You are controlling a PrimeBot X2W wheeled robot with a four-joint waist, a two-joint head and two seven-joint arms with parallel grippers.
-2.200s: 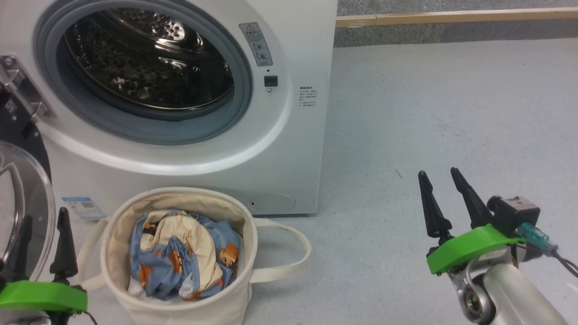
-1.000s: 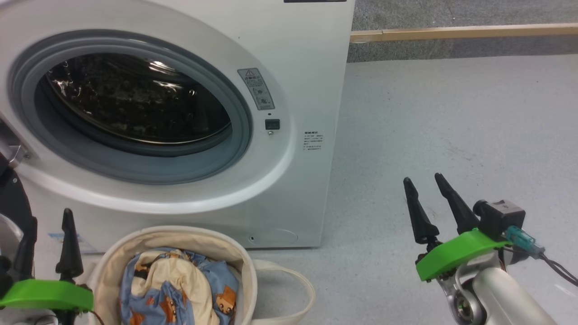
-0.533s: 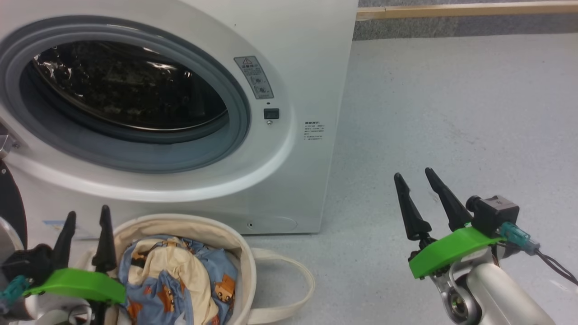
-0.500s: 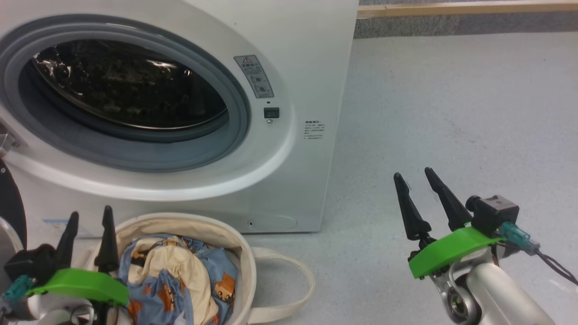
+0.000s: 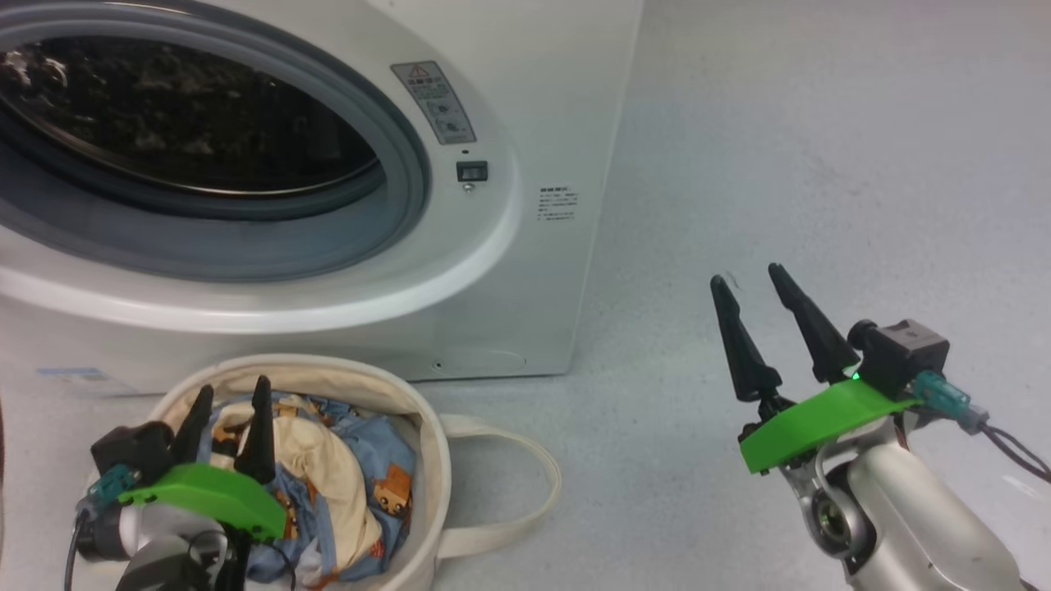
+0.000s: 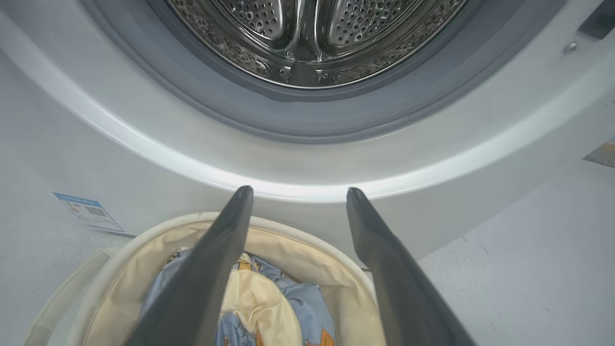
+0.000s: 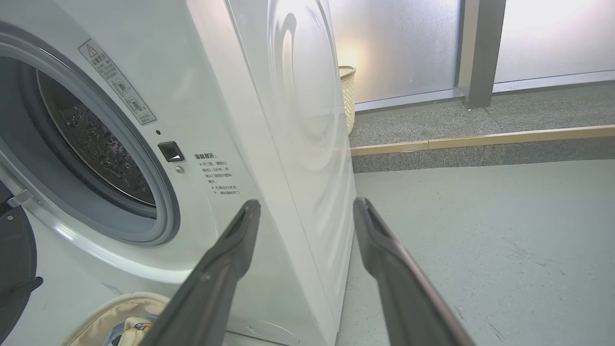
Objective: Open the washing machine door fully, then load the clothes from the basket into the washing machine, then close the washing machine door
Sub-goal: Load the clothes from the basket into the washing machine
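The washing machine stands at the upper left, its grey-ringed opening uncovered and the steel drum bare inside. A dark edge of the washing machine door hangs swung out at the machine's left. The cream basket sits on the floor in front, with the blue and cream clothes bunched in it. My left gripper hovers open over the basket's left half, just above the clothes, fingers pointing at the machine. My right gripper is open in the air right of the machine, holding nothing.
Grey floor stretches free to the right of the machine. A basket handle loops out onto the floor towards my right arm. A blue label is on the machine's lower front. A wicker bin and wooden strip lie far behind.
The head camera has dipped and shifted. My left gripper has swung right from beside the basket to above the clothes. The right gripper has moved a little nearer the machine, open.
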